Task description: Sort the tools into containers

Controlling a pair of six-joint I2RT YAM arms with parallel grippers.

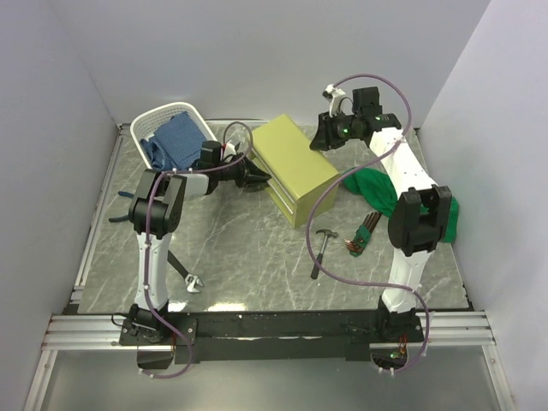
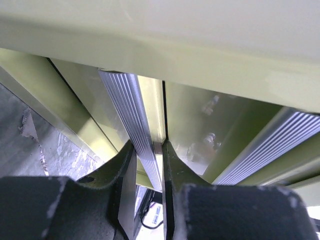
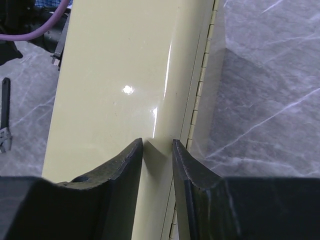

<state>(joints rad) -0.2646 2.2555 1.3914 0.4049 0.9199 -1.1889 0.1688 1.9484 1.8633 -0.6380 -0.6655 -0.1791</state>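
Observation:
The olive-green chest (image 1: 295,167) stands mid-table. My left gripper (image 1: 257,180) is at its front face, shut on a ribbed silver drawer handle (image 2: 131,110). The fingers (image 2: 172,165) sit on either side of the handle. The second handle (image 2: 272,147) runs beside it. My right gripper (image 1: 322,137) is on the back of the chest's lid (image 3: 115,90), next to the hinge (image 3: 200,90). Its jaws are slightly apart and hold nothing. The white basket (image 1: 150,120) holds a blue cloth (image 1: 175,141). A hammer (image 1: 322,250), a hex key set (image 1: 363,234) and a wrench (image 1: 183,274) lie on the table.
A green cloth (image 1: 377,193) lies right of the chest, partly under the right arm. The wrench also shows in the right wrist view (image 3: 4,120). White walls close the table on three sides. A purple cable (image 1: 330,193) loops over the chest's right end.

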